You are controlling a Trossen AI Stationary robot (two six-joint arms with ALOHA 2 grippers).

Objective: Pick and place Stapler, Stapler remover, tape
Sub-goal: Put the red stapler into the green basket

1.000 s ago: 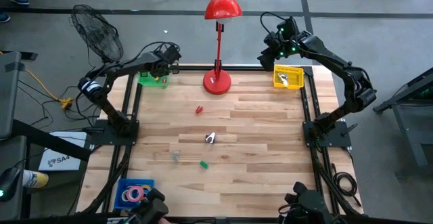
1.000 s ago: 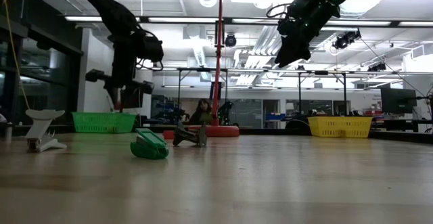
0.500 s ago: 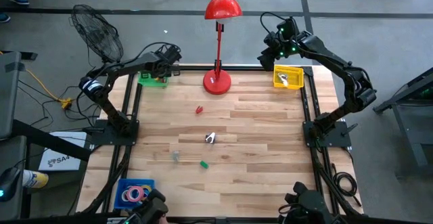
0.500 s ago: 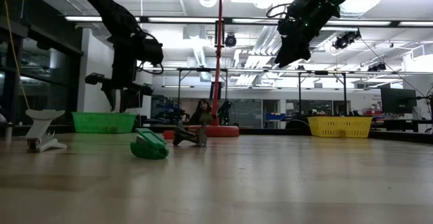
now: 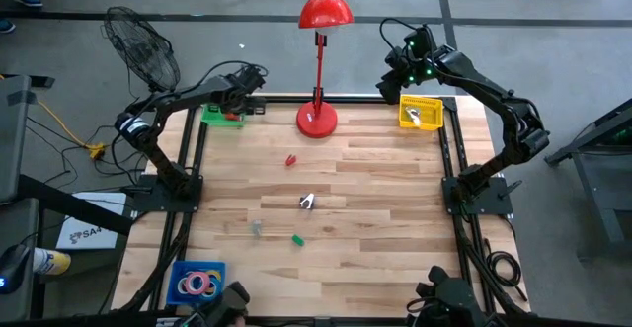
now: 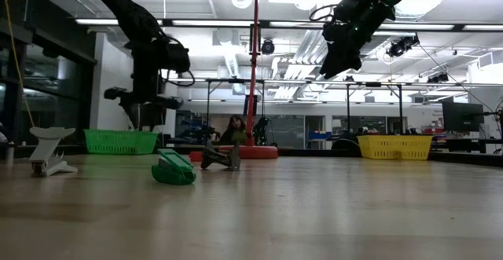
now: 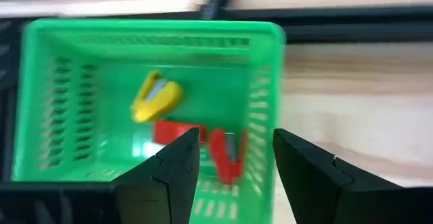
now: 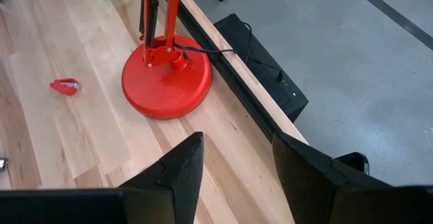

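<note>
The left arm is reaching toward the far left corner of the surface, its left pincer pointing down with its two dark fingers standing apart and nothing between them. The right arm is bending in an arc over the far right corner, its right pincer hanging raised above the surface, fingers parted and gripping nothing.

One camera hangs overhead, looking straight down on the whole table. Another sits at tabletop level, facing across the wood into the room. The left wrist camera peers closely into the green basket; the right wrist one looks down on the lamp base, which the overhead view shares at top centre.
</note>
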